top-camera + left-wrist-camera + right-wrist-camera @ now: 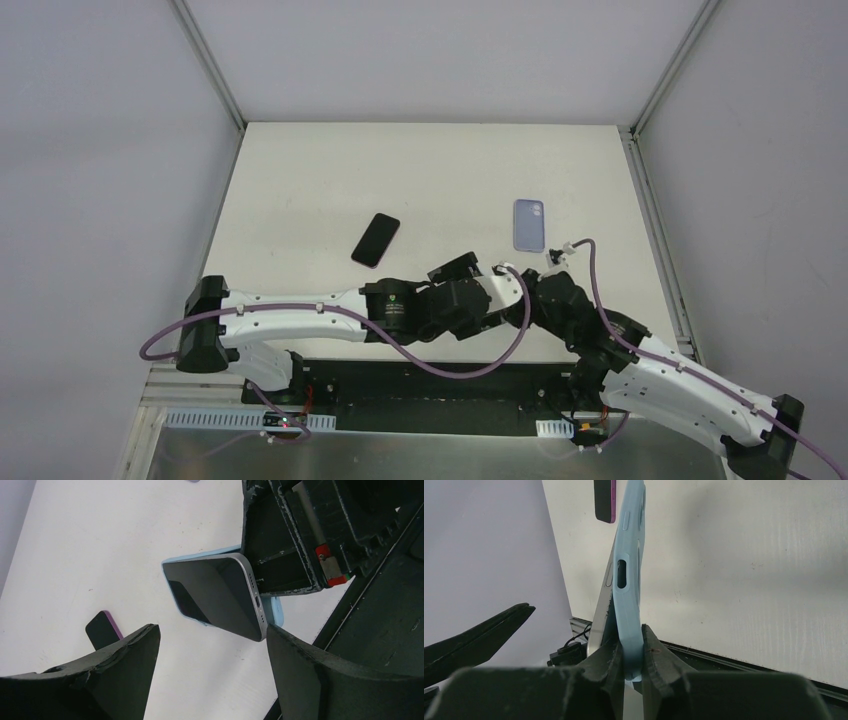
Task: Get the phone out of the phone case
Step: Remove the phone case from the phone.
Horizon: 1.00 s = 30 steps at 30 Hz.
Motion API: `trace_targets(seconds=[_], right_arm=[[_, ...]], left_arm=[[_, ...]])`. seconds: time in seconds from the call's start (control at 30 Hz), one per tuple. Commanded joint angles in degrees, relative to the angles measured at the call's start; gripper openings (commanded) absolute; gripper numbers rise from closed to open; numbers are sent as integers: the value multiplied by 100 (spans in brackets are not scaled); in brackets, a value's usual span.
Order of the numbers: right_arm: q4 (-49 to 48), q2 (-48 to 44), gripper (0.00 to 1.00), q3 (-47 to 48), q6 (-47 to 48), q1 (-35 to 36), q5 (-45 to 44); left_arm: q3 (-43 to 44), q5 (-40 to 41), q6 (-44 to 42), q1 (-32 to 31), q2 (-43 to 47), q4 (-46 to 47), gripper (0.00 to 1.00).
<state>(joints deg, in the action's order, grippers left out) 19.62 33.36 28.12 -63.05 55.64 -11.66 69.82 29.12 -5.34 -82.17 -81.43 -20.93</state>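
Right gripper: jaws clamped together on the end lip of the blue case, which it holds on edge above the table.

Phone: partly freed. The end nearest the right gripper stands off the case; the far end looks seated.

Left gripper: jaws wide apart, both still short of the phone, touching nothing.

Also on the table: second phone and lilac case, both well apart from the work.

Hazards, as I judge them:
- The right grip is thin, so a skewed pull could twist the case loose and drop both.
- A left pinch that catches the case as well would separate nothing.
- Smooth glass may slide between the pads.
- A sudden release could send the phone onto the table.
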Motion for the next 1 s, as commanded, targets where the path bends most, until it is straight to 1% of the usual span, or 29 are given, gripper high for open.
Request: trace_targets(seconds=[0.0,0.3,0.5,0.83,0.97], right_arm=[[-397,-71,0,447,-188,-18,131],[-398,-109,0,458,-202,-20,154],[-399,-85,0,483,-223,-19,190],[-416,-73,0,541,-307,-20,300],[-419,-80,0,538,-341,-12,336]], left_arm=[[366,240,-99,-45,-210,-1,79],[472,453,-68,-45,-507,1,77],[446,665,-70,-45,-569,1,73],[545,979,-231,-45,-891,5,57],[605,1044,-240,-45,-952,5,47]])
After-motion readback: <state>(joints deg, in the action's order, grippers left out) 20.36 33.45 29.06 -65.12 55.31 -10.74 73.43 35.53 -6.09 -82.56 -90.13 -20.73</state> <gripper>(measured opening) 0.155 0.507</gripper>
